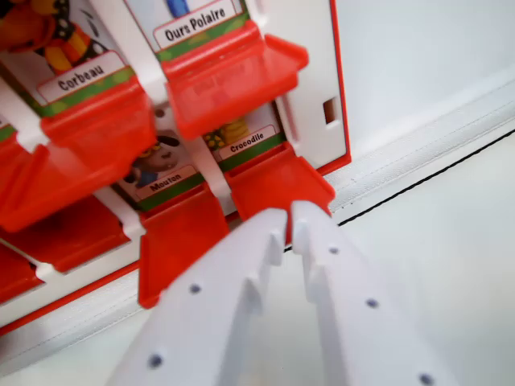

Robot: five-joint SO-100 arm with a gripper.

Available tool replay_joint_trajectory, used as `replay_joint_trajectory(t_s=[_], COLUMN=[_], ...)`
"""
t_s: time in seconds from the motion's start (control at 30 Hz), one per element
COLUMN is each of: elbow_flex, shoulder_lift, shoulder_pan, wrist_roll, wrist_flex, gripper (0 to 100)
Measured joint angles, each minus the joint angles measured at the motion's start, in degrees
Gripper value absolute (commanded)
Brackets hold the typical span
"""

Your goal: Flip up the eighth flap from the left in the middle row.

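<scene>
A white game board (310,80) carries rows of red flaps with animal cards. My gripper (289,215) comes up from the bottom of the wrist view, its two white fingers (241,289) pressed almost together with nothing between them. The tips are in front of the red flap labelled Crocodile (278,183), the last one at the board's right end. To its left is the Mouton flap (173,233). In the row above stand the Ours Polaire flap (221,76) and the Corbeau flap (92,141). The fingers hide part of the board's red bottom edge.
The board's red border (342,88) ends just right of the Crocodile flap. Beyond it lies a pale surface (434,201) crossed by a white ridge and a thin dark line (418,181). More red flaps (24,241) fill the wrist view's left.
</scene>
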Motion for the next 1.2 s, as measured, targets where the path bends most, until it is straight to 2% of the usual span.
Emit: replay_joint_trajectory(t_s=[0.53, 1.2], elbow_flex=[-10.02, -16.96], shoulder_lift=[-8.61, -12.30], shoulder_pan=[-0.44, -0.44], wrist_roll=[0.62, 0.88], wrist_flex=[-2.11, -2.11], gripper=[0, 0])
